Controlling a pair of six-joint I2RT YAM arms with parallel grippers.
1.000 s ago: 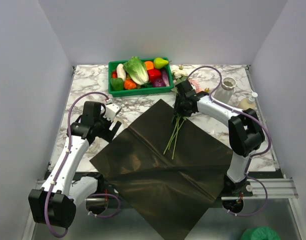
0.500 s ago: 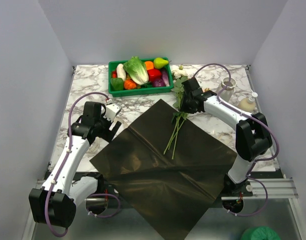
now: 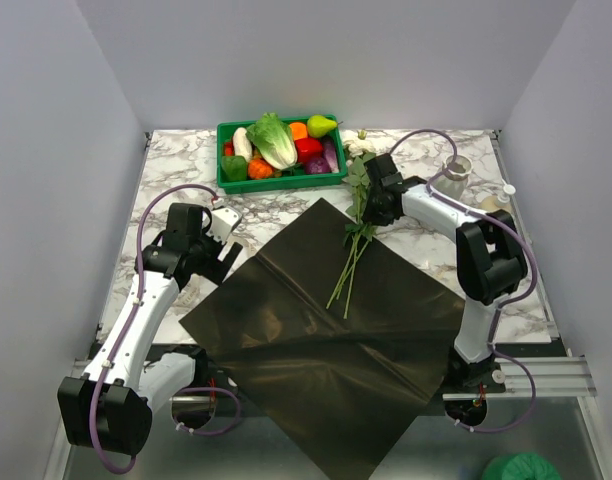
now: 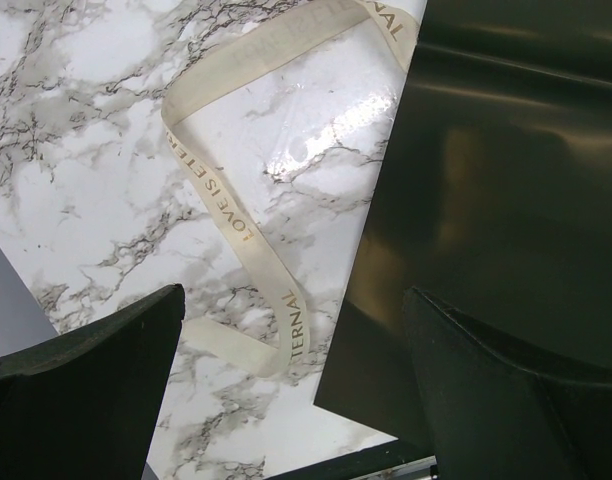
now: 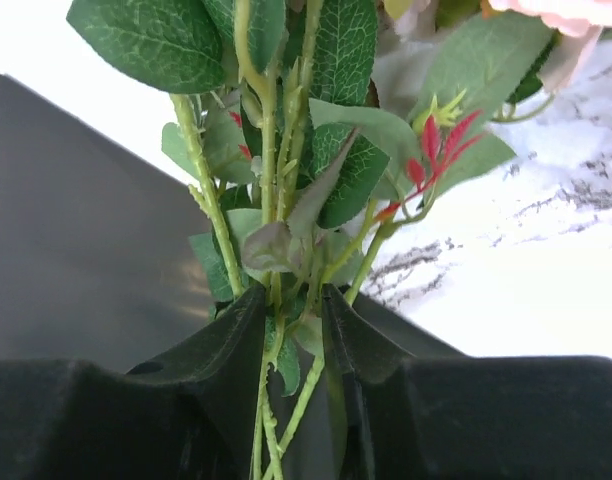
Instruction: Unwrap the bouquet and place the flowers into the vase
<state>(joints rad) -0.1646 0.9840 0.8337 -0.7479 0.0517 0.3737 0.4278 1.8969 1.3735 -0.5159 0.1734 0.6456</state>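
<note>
The right gripper (image 5: 292, 300) is pinched narrow on the flowers (image 5: 338, 180), high on their stems, at the far corner of the dark wrapping paper (image 3: 316, 340). The white vase (image 3: 454, 170) stands well to the right. Best to lift the bunch clear and tip the stems downward before aiming for its mouth. The left gripper (image 4: 291, 390) gapes wide over the cream ribbon (image 4: 226, 215).

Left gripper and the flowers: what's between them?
Top view: a strip of marble table, then the top corner of the unfolded dark wrapping paper.
</note>
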